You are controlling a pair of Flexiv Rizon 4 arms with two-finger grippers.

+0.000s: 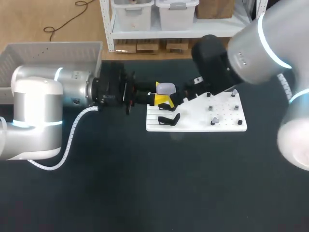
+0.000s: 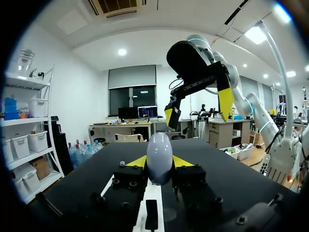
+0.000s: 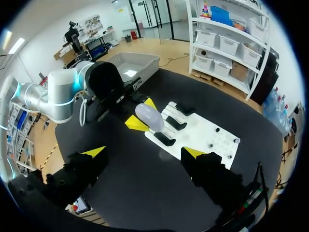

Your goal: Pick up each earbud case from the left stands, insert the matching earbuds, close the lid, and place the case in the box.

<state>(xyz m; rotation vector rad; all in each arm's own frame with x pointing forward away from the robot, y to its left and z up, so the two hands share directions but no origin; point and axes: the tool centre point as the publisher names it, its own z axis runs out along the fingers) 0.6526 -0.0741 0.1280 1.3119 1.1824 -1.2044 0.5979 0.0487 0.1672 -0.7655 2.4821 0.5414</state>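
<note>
Head view first: you see one earbud case [image 1: 166, 88], pale lilac and egg-shaped, over the left end of the white board [image 1: 203, 123]. Left wrist view: the left gripper [image 2: 159, 164] clamps it from both sides. Right wrist view: the right gripper [image 3: 145, 153] gapes wide and empty above three black stands [image 3: 164, 139]
</note>
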